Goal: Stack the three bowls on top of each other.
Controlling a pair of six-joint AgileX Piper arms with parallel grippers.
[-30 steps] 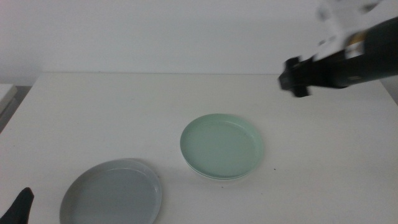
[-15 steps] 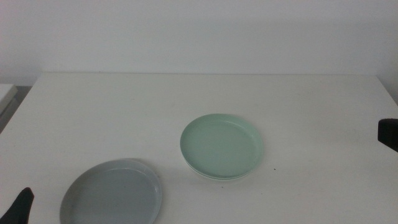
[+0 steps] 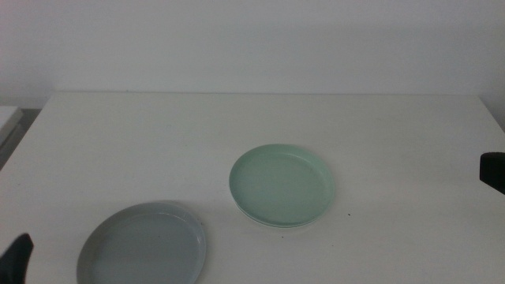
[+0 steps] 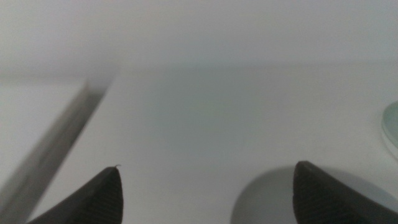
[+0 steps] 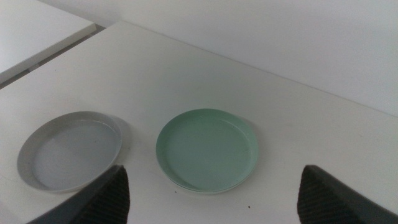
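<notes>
The mint green bowl (image 3: 282, 185) sits near the centre of the surface (image 3: 158, 134), w/ a thin pale rim (image 3: 260, 219) peeking out under its near edge. That looks like the white bowl below it, so you likely have 2 of 3 stacked already; I can't see enough of that rim to be sure. The grey-blue bowl (image 3: 144, 244) lies alone at the front-left, well apart from the stack, flat and right way up, so it reads as the 1 left to move.

All are shallow, round, plate-like, w/ low upright rims and smooth matte faces, prob. plastic or glazed ware. Equal size means they nest only if you drop them well centred; the low rim gives a gripper just a thin edge to pinch.

Left gripper (image 4: 205, 193) hangs well above the surface, off to the left of the grey-blue bowl, jaws spread wide and empty; it's still too high for a grab at that rim. Right gripper (image 5: 214, 193) is off at the right edge of the surface, up high, looking down on both bowls, jaws wide apart, empty, waiting.
</notes>
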